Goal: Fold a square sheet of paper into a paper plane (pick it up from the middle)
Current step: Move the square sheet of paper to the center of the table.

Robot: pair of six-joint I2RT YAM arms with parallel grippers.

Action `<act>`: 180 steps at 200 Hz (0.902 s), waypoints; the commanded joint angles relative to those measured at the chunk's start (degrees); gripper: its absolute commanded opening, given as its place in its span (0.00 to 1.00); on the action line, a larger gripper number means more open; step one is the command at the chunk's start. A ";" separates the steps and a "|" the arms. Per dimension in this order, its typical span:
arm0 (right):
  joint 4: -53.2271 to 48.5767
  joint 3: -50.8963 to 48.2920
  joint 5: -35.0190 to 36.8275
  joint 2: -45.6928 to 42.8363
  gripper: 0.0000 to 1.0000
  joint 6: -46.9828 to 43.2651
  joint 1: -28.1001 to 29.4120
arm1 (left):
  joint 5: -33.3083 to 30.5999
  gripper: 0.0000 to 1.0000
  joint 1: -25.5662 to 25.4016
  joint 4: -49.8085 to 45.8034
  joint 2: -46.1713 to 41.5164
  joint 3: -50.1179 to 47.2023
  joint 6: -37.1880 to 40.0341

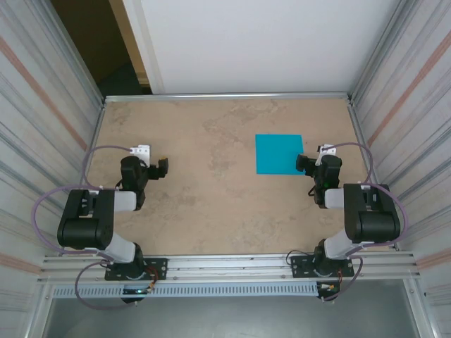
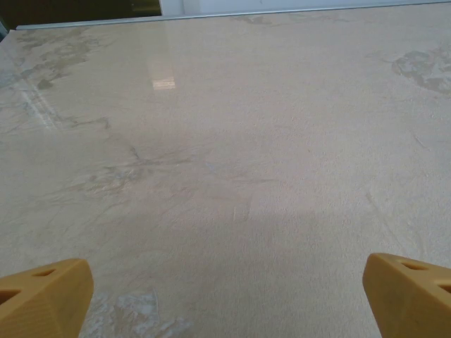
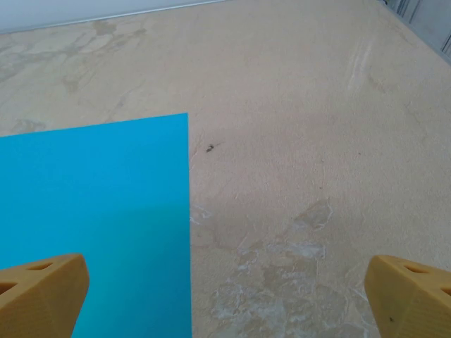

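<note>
Right claw (image 3: 225, 299): jaws wide apart, nothing between them, two yellow-orange fingertips (image 3: 42, 296) at the bottom corners of my wrist view. The fingertip on that view's left side sits over the square sheet of paper (image 3: 95, 211); whether it touches the sheet I cannot tell. The other fingertip is over bare table (image 3: 317, 141). The sheet's straight edge runs up between the fingertips, nearer the one over the paper, so most of the span between my jaws is table. Sheet lies flat, unfolded, turquoise-blue, matte, one far corner in sight. Small dark speck (image 3: 210, 148) on the table just beside that edge. From above: right claw at the sheet's near right corner, the sheet spreading away from it toward the far side and the table's middle. Left claw (image 2: 225, 299): jaws likewise wide, holding nothing, fingertips over bare mottled beige table. From above it sits on the left side, well apart from the sheet, with open table between.
</note>
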 commanded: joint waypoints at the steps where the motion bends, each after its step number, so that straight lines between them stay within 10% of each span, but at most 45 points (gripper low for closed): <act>1: -0.16 1.00 -0.29 0.15 0.99 -0.98 -0.39 | 0.51 0.99 0.24 0.88 0.04 0.44 0.97; 180: 0.35 0.64 -0.42 0.04 0.99 -0.96 -0.45 | 2.08 0.99 0.86 2.53 -0.59 -0.73 0.77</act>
